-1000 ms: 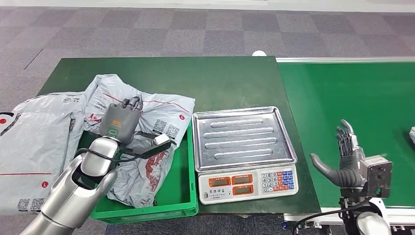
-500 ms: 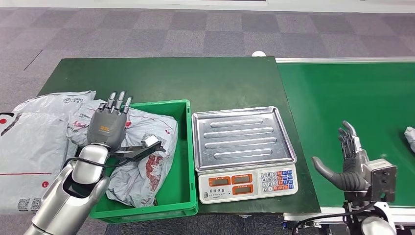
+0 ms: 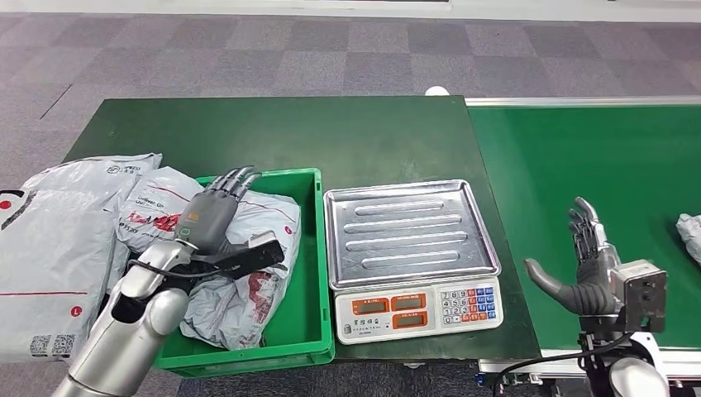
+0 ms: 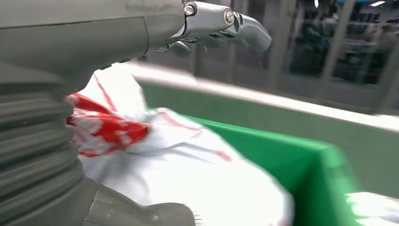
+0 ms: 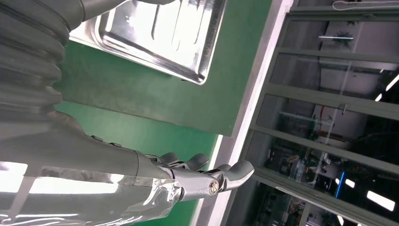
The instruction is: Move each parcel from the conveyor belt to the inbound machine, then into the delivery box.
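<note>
The scale's ribbed tray [image 3: 411, 225] is shiny bare metal. The green crate [image 3: 307, 273] is smooth, glossy plastic. The parcels [image 3: 240, 248] are crinkled, glossy plastic film. The desk [image 3: 331, 132] and conveyor belt [image 3: 579, 157] look matt green.

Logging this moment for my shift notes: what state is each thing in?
Left robot hand: open, over crate.
Right robot hand: open, empty.
Green plastic crate: holds a parcel.
Silver scale tray: empty.
White crumpled parcel on green belt: not yet picked.
</note>
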